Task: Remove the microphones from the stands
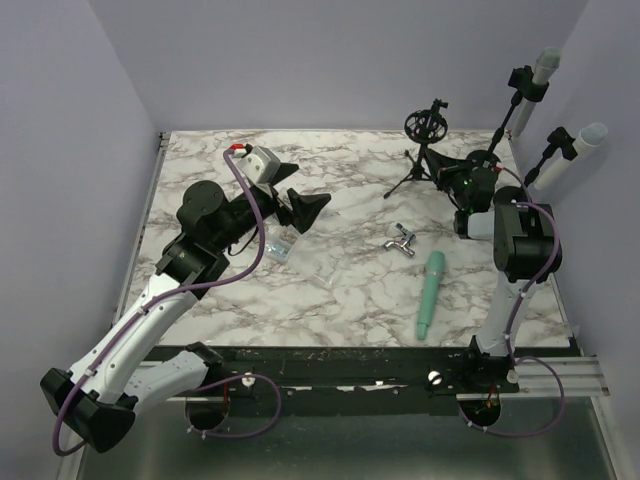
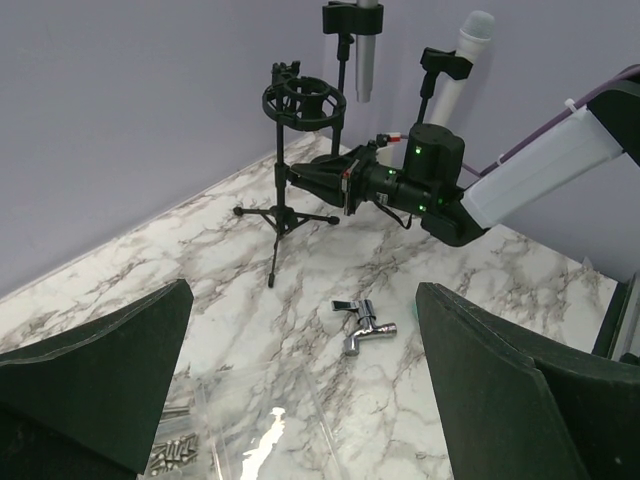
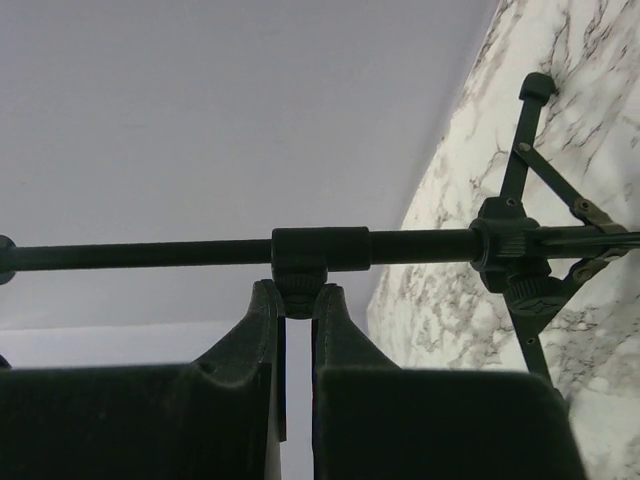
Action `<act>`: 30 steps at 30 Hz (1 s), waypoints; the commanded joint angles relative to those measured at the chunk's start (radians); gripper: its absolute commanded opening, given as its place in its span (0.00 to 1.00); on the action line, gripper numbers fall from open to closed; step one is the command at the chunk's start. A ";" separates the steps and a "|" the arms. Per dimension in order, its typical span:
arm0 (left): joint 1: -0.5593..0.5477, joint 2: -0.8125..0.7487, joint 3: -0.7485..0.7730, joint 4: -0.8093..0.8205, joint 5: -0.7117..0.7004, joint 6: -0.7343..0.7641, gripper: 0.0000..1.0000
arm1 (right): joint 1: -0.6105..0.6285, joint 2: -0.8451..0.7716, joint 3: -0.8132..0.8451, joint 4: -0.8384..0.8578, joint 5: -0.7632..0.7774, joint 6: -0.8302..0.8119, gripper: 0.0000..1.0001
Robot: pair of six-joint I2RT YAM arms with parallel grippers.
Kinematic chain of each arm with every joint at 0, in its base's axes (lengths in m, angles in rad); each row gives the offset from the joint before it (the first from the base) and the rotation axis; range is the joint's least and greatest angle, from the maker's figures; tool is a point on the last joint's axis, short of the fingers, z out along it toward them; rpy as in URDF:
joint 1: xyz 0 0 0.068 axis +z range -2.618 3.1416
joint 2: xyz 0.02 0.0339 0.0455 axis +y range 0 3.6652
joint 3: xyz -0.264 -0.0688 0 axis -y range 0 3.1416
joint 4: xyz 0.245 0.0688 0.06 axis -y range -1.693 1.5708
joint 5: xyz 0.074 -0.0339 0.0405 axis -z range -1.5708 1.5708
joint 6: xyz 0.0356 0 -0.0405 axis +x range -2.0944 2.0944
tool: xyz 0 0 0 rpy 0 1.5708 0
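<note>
microphone (image 1: pixel 431 293) lies flat, apart from the right end effector (image 3: pixel 297 295) pinching the stand pole (image 3: pixel 400 247).

stand pole (image 3: pixel 150 255) cut off left, box (image 2: pixel 240 425) cut off below

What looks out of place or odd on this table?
Nothing is spilled or broken. The ring mount on the tripod stand is empty, and a teal microphone lies flat on the marble at front right. A metal tap and a box of screws sit mid-table. The right end effector pinches the stand's pole knob.
</note>
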 commanded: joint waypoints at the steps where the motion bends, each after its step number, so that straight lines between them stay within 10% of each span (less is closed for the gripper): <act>1: -0.004 0.008 -0.002 0.021 0.037 0.001 0.98 | -0.002 -0.067 0.033 -0.178 0.028 -0.247 0.01; 16: -0.004 0.013 0.001 0.013 0.027 0.017 0.98 | 0.141 -0.179 0.221 -0.614 0.380 -1.056 0.01; 30: -0.003 0.011 -0.002 0.014 0.025 0.024 0.98 | 0.297 -0.194 0.169 -0.450 0.674 -1.492 0.01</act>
